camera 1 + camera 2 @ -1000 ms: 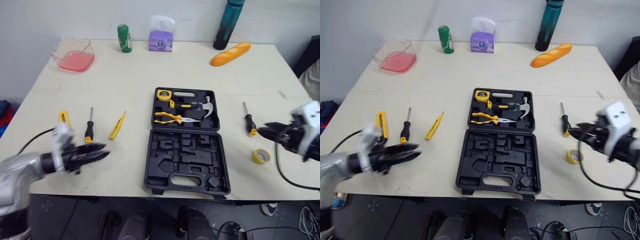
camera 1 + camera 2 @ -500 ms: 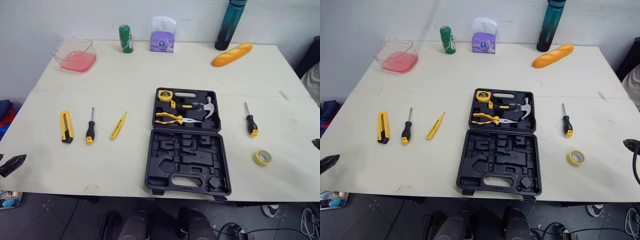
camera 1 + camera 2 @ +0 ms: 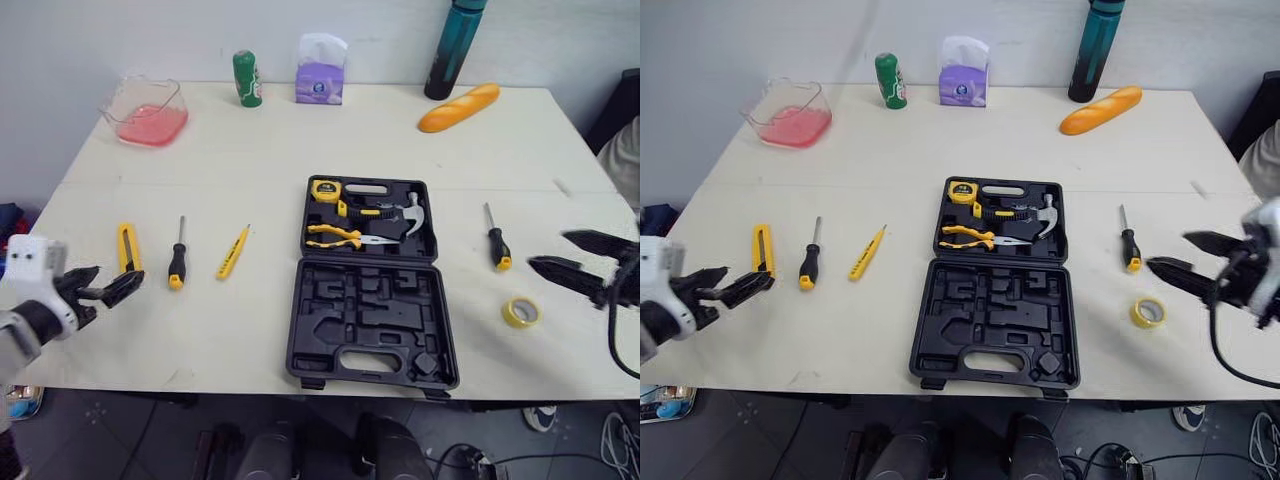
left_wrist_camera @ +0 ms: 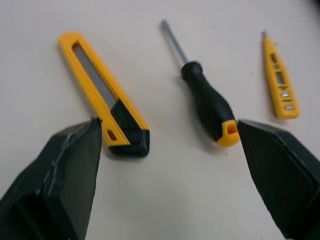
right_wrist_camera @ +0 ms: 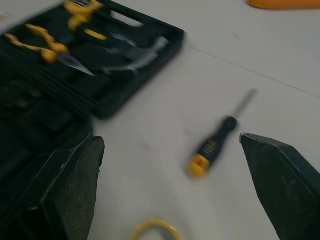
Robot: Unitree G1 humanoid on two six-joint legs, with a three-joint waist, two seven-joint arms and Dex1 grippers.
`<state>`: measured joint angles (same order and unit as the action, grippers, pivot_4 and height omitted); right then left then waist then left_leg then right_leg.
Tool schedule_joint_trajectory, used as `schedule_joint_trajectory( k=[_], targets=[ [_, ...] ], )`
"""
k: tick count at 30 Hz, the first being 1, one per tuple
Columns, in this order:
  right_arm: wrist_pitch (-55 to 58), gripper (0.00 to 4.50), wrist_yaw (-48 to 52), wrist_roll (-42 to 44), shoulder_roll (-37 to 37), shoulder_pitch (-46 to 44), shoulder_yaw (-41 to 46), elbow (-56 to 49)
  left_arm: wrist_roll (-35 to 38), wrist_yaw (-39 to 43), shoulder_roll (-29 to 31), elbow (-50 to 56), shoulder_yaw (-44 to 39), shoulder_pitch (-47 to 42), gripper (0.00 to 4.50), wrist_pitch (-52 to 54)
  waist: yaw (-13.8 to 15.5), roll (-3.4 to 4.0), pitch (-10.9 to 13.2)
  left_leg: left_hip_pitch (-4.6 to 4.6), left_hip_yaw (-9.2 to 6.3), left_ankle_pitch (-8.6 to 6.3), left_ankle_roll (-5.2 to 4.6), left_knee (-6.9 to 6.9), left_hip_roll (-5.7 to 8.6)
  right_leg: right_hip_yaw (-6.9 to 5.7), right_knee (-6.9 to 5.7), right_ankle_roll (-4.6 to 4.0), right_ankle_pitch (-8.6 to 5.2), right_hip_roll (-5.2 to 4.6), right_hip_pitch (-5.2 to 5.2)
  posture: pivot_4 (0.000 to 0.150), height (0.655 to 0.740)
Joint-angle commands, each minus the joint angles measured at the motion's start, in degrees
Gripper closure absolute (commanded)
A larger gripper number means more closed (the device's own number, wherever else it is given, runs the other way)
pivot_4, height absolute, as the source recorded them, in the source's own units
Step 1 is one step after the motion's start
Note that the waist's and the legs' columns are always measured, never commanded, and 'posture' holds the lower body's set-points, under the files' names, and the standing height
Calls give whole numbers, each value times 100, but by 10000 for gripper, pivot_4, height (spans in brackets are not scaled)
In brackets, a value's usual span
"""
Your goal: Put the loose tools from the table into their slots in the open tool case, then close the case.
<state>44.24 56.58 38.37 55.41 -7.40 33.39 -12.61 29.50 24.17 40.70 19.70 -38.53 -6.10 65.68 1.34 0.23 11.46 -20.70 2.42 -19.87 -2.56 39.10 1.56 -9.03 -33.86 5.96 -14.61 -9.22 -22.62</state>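
Left eye view: the case [image 3: 372, 285] lies open and flat on the table [image 3: 250, 150], near its front edge. The case's far half holds a tape measure [image 3: 326, 189], pliers [image 3: 338, 236] and a hammer [image 3: 410, 215]. The near half shows its black moulded slots.

Left of the case three loose tools lie in a row, apart from one another. The tester [image 3: 233, 252] is nearest the case, then a screwdriver [image 3: 178, 258], then the knife [image 3: 127, 247] farthest out. The left gripper [image 3: 115, 278] hovers left of the case, just in front of the knife, holding nothing. Its fingers [image 4: 75, 165] are spread wide; in the left wrist view the knife's black end and the screwdriver's handle lie between them.

Right of the case lies a second screwdriver [image 3: 495, 240], and nearer the front edge a tape roll [image 3: 521, 312]. The right gripper [image 3: 548, 250] hangs further right of the case, beyond both. Its fingers [image 5: 65, 180] are wide apart and hold nothing.

Behind the case, along the table's far edge, stand a bowl [image 3: 147, 108], a can [image 3: 246, 77], a tissue pack [image 3: 320, 70] and a bottle [image 3: 450, 50], with a bread roll [image 3: 458, 107].
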Motion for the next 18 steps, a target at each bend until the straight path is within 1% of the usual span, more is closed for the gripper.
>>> schedule_joint_trajectory(
  k=[1, 3, 6, 8, 10, 12, 13, 14, 15, 18],
  targets=[
    [594, 193, -327, 1140, -164, -632, -484, -1279, -131, -853, -326, 527, 319, -412, 0, 918, 1, 0, 0, 2, 0, 1, 3, 0, -3, 3, 0, 0, 0, 5, 0, 1500, 7348],
    [721, 193, -420, 1477, -275, -1026, -932, -1700, -130, -1121, -640, 665, 532, -731, 0, 1216, 21, -2, 0, 3, 0, 3, 9, 0, -11, 9, 1, -1, 0, 50, 1, 1500, 7348],
    [749, 193, -560, 1620, -452, -1536, -1497, -1869, -285, -1444, -906, 582, 756, -1073, 0, 1451, 61, -22, -5, 0, -6, 2, 19, 2, -24, 13, 7, -4, -1, 67, 1, 1500, 7348],
    [672, 193, -627, 1581, -740, -1997, -2064, -1859, -453, -1506, -912, 224, 1004, -1213, 0, 1230, 65, -23, -5, -4, -6, 3, 18, 6, -23, 17, 9, -6, -2, 70, 0, 1500, 7348],
    [557, 193, -683, 1357, -1070, -2411, -2630, -1748, -607, -1534, -931, -139, 1274, -1350, 0, 950, 51, -23, -5, -2, -1, 4, 18, 7, -22, 20, 7, -6, -2, 72, -1, 1500, 7348],
    [473, 193, -752, 1167, -1342, -2684, -2983, -1601, -743, -1627, -1038, -414, 1461, -1489, 0, 759, 26, -24, -5, -1, 0, 8, 22, 7, -23, 22, 3, -9, -4, 74, -4, 1500, 7348],
    [440, 0, -781, 1102, -1442, -2775, -3089, -1520, -799, -1675, -1088, -535, 1533, -1546, 5487, 674, 23, -23, -5, -1, 0, 9, 23, 7, -24, 21, 2, -10, -4, 75, -5, 1500, 7348],
    [357, 0, -788, 969, -1552, -2862, -3232, -1420, -834, -1718, -1186, -632, 1618, -1597, 8593, 646, 36, -23, -5, -2, 0, 9, 22, 7, -24, 22, 2, -11, -5, 75, -5, 1500, 7348],
    [294, 0, -786, 868, -1624, -2920, -3333, -1349, -858, -1742, -1254, -697, 1675, -1632, 12714, 627, 45, -23, -5, -3, 0, 11, 21, 7, -23, 19, 2, -11, -5, 74, -5, 1500, 7348],
    [51, 0, -768, 516, -1827, -3070, -3620, -1125, -939, -1787, -1415, -725, 1833, -1644, 27100, 510, 64, -24, -7, -2, 2, 14, 16, 9, -18, 21, 1, -11, -5, 71, -4, 1500, 7348]
  ],
)
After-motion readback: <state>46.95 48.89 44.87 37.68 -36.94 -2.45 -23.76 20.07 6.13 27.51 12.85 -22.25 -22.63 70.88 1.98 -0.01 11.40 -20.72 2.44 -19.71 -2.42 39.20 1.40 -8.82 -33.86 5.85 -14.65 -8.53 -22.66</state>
